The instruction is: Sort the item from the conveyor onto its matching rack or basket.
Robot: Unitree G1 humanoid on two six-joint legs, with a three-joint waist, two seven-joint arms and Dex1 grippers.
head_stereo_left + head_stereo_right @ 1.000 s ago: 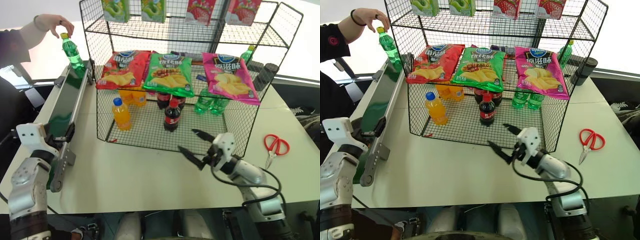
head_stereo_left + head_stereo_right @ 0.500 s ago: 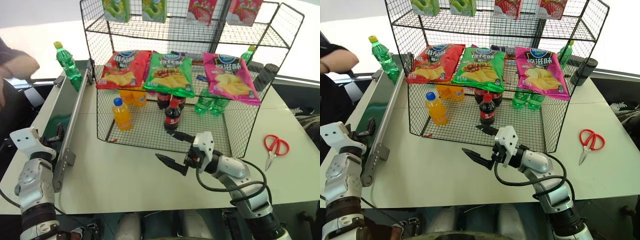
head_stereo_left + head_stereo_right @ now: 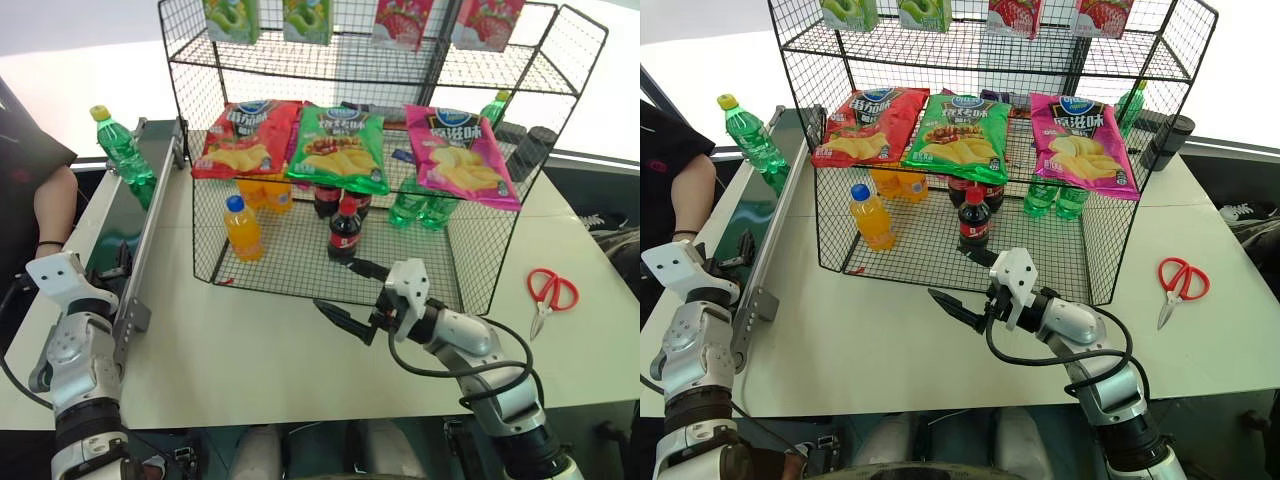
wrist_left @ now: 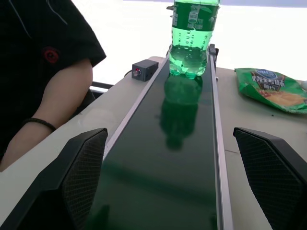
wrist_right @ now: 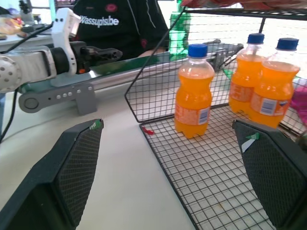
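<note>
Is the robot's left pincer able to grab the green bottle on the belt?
Probably yes. The left pincer is open over the belt, the green bottle stands ahead, nothing between, just far off.

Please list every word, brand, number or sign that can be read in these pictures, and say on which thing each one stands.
"Wassuplsbe": white letters on the person's black shirt.
Print on the red chip bag, green chip bag and pink chip bag on the black wire rack: too small to read.
Labels on the green bottle on the conveyor and on the orange bottles: blurred, not readable.
</note>
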